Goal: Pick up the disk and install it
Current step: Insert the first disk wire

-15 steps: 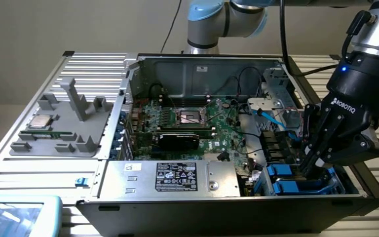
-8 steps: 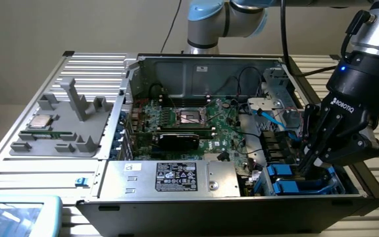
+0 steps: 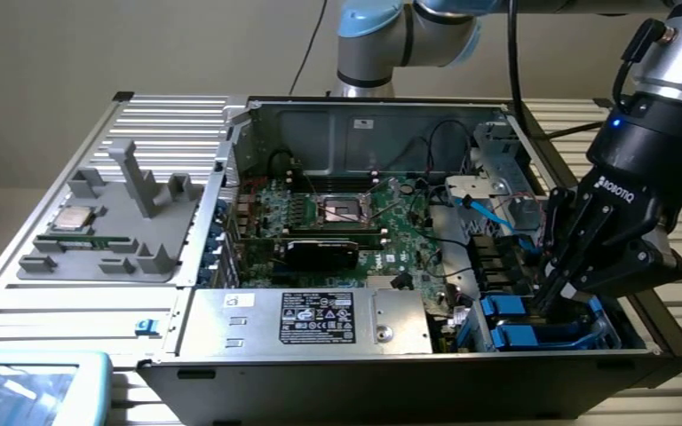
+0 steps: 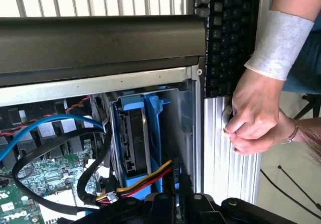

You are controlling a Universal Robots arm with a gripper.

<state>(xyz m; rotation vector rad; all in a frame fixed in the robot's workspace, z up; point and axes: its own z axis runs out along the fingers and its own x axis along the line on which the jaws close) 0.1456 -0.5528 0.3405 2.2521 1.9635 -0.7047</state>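
Claw (image 3: 551, 306) closed, down at disk (image 4: 133, 138) in blue carrier (image 4: 153, 128); tilted, not straight down (cables (image 4: 145, 179) just beside).

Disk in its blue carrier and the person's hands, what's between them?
In the wrist view, the computer case's grey side wall and a strip of ribbed tabletop lie between the disk and the hands.

ROBOTIQ was found printed in white on the gripper (image 3: 551, 302); DELL was noted on the green motherboard (image 4: 45, 176); the power supply label (image 3: 320, 320) was left unread.
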